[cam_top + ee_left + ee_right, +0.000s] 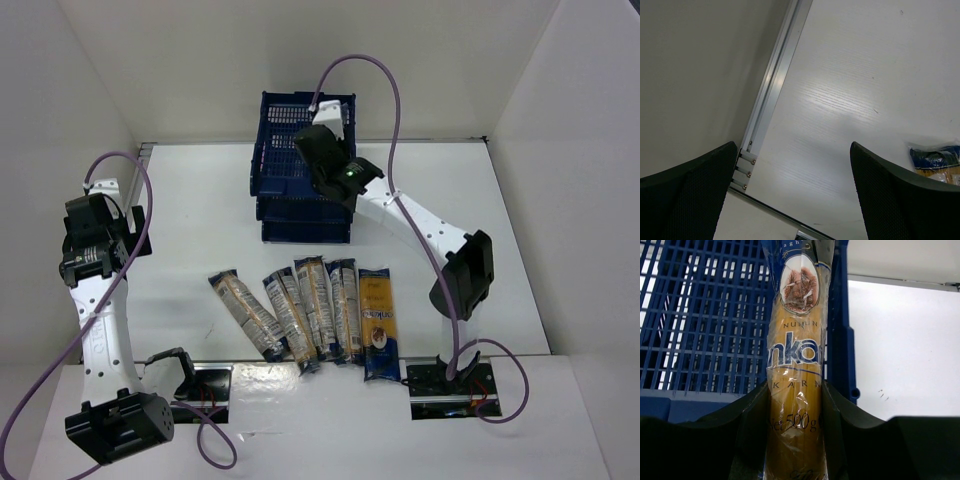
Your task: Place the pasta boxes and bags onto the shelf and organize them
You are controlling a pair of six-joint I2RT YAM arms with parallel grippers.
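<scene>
Over the right side of the shelf [280, 150], in the overhead view, the right claw [322, 150] hangs above the top tier; from here its grip is hidden by its own dark body. Toward the arm bases from that claw, well apart from it, four narrow packs [315, 305] lie side by side on the white table [200, 200], slightly fanned. A flatter yellow pack [378, 318] lies just beside them at the right end. The left claw [88, 232] is far off to the left of all this, near the table's left edge and the side wall [60, 90].

In the left wrist view, the left claw [792, 150] is spread wide, with nothing between its dark fingers [690, 190] – only bare table [865, 75] shows below. Ahead and to its left, a metal rail [775, 85] runs along the table edge against the wall [690, 60]. Just outside its right finger, the blue end of one pack [935, 159] peeks in.

In the right wrist view, the right claw [794, 395] is closed to the width of a spaghetti pack [797, 340] and both fingers press its sides. The pack runs straight ahead from the claw – yellow pasta near the fingers, blue end farther out – above the shelf's [840, 340] blue lattice floor, close to its right wall. Right of the claw, beyond that wall, is white table [900, 350].
</scene>
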